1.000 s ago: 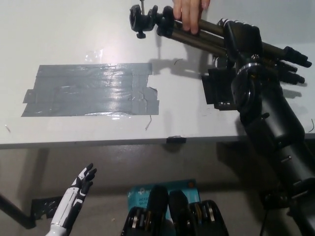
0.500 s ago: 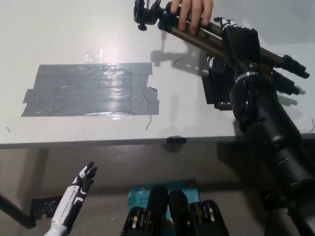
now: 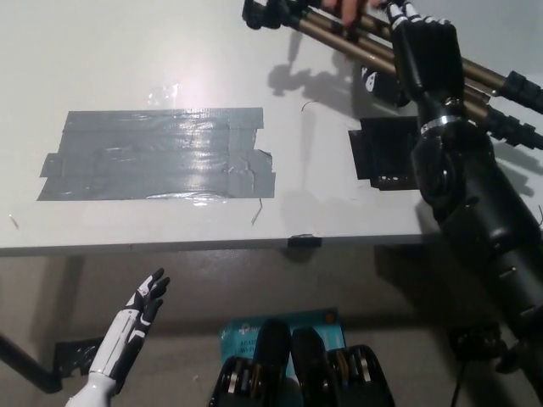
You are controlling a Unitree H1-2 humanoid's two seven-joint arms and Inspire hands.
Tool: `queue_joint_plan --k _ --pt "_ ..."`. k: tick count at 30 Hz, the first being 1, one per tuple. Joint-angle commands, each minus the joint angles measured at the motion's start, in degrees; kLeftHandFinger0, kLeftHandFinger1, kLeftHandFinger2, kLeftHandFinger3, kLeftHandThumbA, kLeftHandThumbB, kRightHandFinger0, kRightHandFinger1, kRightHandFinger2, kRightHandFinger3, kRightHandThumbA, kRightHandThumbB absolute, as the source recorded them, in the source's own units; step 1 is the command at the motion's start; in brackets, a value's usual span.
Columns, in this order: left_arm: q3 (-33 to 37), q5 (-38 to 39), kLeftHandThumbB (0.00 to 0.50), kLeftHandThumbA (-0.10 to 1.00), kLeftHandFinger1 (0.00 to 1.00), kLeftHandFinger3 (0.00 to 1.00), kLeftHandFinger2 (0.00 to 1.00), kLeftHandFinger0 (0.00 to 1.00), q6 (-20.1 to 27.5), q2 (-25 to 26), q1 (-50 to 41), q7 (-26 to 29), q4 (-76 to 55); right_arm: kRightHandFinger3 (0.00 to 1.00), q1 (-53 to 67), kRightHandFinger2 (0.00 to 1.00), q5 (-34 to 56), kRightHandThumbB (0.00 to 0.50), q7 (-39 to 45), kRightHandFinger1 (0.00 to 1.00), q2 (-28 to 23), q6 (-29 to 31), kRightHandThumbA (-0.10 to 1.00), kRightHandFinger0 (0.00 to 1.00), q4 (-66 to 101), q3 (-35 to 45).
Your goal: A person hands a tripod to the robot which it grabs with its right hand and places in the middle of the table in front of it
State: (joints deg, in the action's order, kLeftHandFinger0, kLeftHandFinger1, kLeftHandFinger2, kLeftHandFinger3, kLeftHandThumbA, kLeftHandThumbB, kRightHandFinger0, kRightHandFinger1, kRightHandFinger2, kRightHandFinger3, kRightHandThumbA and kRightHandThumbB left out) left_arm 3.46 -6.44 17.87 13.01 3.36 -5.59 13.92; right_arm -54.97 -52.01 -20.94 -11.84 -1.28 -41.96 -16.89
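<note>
The black right hand (image 3: 427, 52) is wrapped around the folded bronze-and-black tripod (image 3: 356, 30), held beyond the grey tape patch (image 3: 157, 154), a person's fingers (image 3: 348, 7) touching it (risk: slipping). The white left hand (image 3: 136, 318) rests spread below the table (image 3: 102, 51).

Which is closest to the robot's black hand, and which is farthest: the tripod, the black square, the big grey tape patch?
From the right hand, in the head view:
1. Tripod, right under the hand, at the top.
2. Black square, just below it on the table.
3. Grey tape patch, far off on the left.
</note>
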Motion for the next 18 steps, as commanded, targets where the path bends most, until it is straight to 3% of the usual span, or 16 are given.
queue_joint_plan --k 1,5,18 --pt "0.3 -0.2 0.319 1.00 1.00 1.00 1.00 1.00 1.3 0.9 0.5 -0.7 -0.9 0.98 -3.5 0.95 2.2 0.162 1.0 0.60 -3.1 3.8 -0.10 0.02 3.7 -0.5" --pt "0.3 -0.4 0.314 1.00 1.00 1.00 1.00 1.00 1.4 1.0 0.8 -0.8 -0.8 0.89 -1.8 0.92 4.1 0.196 3.6 0.58 -4.9 6.3 -0.10 0.02 4.1 -0.9" --pt "0.5 -0.4 0.308 1.00 1.00 1.00 1.00 1.00 2.2 0.9 1.5 -0.8 -0.1 0.93 3.7 0.95 7.4 0.185 7.6 0.57 -6.8 10.0 -0.10 0.01 2.8 -2.1"
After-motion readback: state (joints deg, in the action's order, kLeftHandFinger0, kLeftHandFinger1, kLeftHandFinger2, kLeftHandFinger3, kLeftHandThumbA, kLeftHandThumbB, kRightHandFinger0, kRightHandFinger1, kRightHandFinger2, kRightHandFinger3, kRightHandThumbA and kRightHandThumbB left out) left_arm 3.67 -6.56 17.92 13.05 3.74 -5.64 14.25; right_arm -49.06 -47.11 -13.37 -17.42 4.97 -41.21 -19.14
